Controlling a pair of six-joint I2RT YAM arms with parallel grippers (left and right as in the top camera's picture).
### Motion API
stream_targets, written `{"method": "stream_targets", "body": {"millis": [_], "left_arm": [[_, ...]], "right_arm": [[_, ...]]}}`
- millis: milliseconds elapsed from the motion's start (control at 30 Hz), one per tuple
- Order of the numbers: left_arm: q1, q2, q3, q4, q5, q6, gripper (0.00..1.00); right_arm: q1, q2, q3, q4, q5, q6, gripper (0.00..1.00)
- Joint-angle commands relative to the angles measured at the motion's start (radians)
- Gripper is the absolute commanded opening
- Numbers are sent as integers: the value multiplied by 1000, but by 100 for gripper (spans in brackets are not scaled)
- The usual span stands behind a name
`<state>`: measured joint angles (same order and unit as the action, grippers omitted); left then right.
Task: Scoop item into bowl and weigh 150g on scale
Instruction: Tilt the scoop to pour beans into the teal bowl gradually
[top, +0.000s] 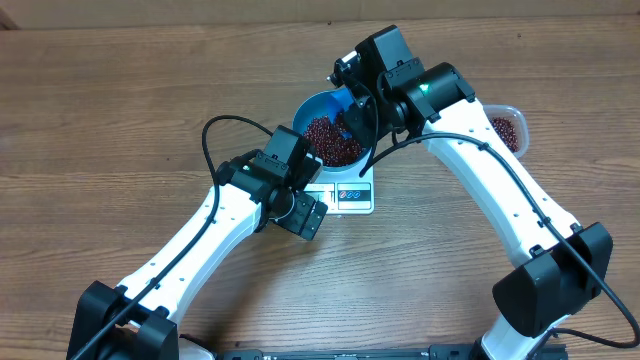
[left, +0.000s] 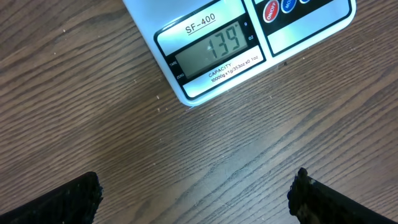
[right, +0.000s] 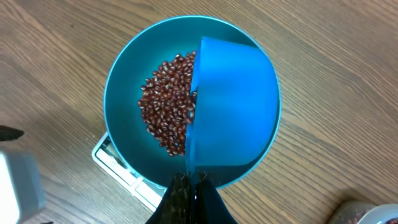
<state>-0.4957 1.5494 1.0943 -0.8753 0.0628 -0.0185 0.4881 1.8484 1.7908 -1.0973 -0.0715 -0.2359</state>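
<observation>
The blue bowl (top: 312, 108) stands on the white scale (top: 353, 196) and holds a heap of dark red beans (top: 333, 140). In the right wrist view my right gripper (right: 194, 180) is shut on the handle of a small blue scoop (right: 233, 106). The scoop is tipped on its side over the bowl (right: 118, 81), beside the beans (right: 166, 112). My left gripper (left: 196, 199) stands open over bare wood just in front of the scale (left: 205, 81), whose display reads 139. Its fingers (left: 323, 199) hold nothing.
A clear plastic tub (top: 508, 128) with more beans sits to the right of the bowl, behind the right arm. A corner of the scale (right: 115, 158) shows under the bowl in the right wrist view. The surface is a wooden table (top: 120, 120).
</observation>
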Motion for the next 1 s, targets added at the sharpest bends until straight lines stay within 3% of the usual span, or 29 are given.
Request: {"method": "stream_targets", "body": {"millis": [0, 67, 200, 533, 967], "left_arm": [[5, -18, 3, -2, -11, 19, 99], [5, -18, 3, -2, -11, 19, 100], [5, -18, 3, -2, -11, 19, 100], [5, -18, 3, -2, -11, 19, 100], [5, -18, 3, -2, -11, 19, 99]], "right_arm": [[28, -27, -4, -8, 98, -22, 4], [29, -27, -4, -8, 187, 5, 4], [37, -27, -4, -8, 24, -4, 4], [61, -27, -3, 32, 164, -1, 4], [69, -27, -3, 42, 122, -29, 4]]}}
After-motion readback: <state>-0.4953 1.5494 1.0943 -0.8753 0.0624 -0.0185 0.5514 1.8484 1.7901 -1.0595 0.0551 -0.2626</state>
